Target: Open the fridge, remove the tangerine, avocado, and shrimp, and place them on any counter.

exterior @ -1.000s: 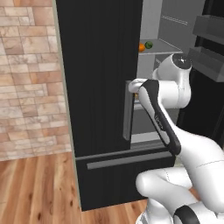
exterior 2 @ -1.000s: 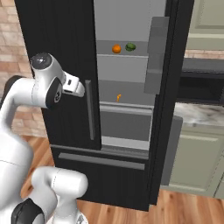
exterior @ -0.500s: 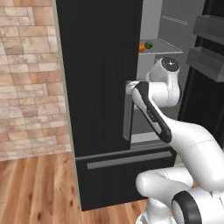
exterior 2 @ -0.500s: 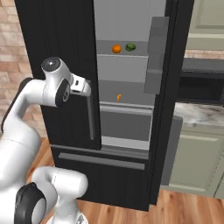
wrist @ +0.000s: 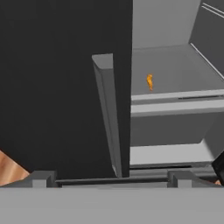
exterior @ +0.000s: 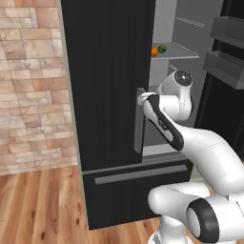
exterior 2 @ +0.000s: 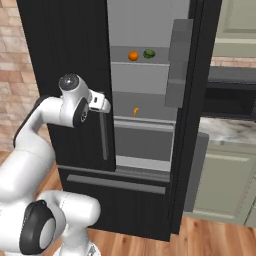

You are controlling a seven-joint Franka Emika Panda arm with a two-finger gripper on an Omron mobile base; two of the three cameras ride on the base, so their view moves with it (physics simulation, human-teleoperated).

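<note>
The black fridge (exterior: pixel 109 95) (exterior 2: pixel 65 50) has its right door (exterior 2: pixel 192 100) swung open and its left door shut. On an upper shelf lie the orange tangerine (exterior: pixel 154 51) (exterior 2: pixel 133 56) and the dark green avocado (exterior: pixel 162 49) (exterior 2: pixel 149 53) side by side. One shelf lower lies the thin orange shrimp (exterior 2: pixel 135 111) (wrist: pixel 150 81). My gripper (exterior 2: pixel 102 106) (exterior: pixel 141 99) (wrist: pixel 113 178) is open at the top of the left door's grey handle (exterior 2: pixel 104 135) (wrist: pixel 107 109), holding nothing.
The open door's grey bins (exterior: pixel 224 66) jut out on the right. Beyond the door a marbled counter (exterior 2: pixel 227 131) tops sage-green cabinets, with a black microwave (exterior 2: pixel 230 97) above it. A brick wall (exterior: pixel 28 86) and a wood floor (exterior: pixel 43 200) lie to the left.
My hand has edged right, closer to the left door's handle, and the arm's elbow has shifted. The fruit and the shrimp have not moved.
</note>
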